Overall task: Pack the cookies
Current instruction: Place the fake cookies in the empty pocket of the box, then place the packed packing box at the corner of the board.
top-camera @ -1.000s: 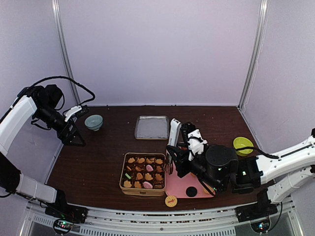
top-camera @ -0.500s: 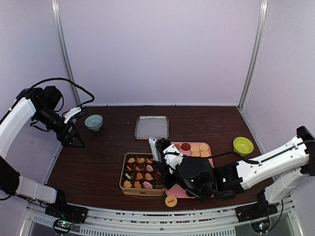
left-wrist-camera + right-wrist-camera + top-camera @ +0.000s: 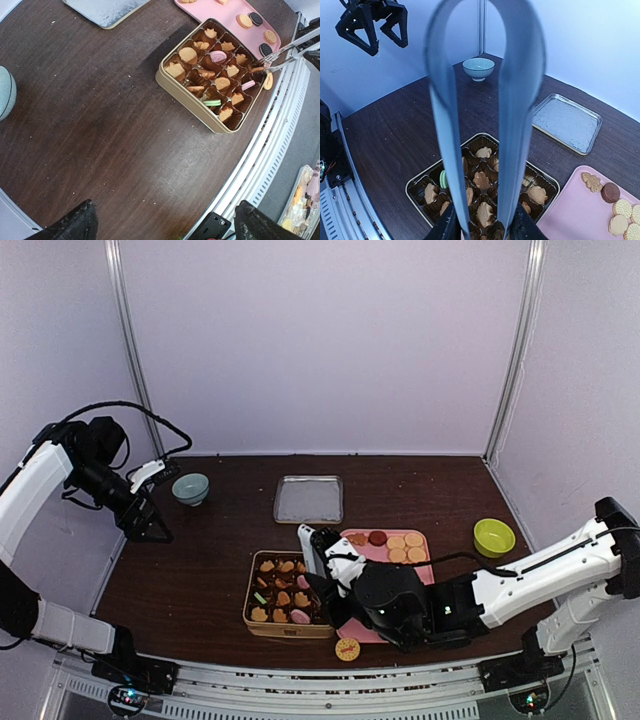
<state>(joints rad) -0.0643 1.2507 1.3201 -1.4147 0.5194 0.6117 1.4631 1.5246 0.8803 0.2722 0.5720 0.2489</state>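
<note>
Right gripper (image 3: 484,227) clamped on metal tongs (image 3: 515,125) above a tin of cookies; left gripper (image 3: 150,525) spread wide, raised at the far left.

The tongs' two arms run down from the right gripper, their tips over the edge of the gold tin (image 3: 290,628) nearest the pink tray (image 3: 362,628). The cookies (image 3: 222,82) sit in the tin's brown paper cups, mostly tan, a few pink, one green. More lie on the tray's far end, just beside the tin. A small orange round piece (image 3: 347,648) rests on the worktop (image 3: 200,580) by the tin's near corner. Beyond are a metal tray (image 3: 309,499), a pale blue bowl (image 3: 190,488) near the left gripper, and a green bowl (image 3: 494,536) at the right.
</note>
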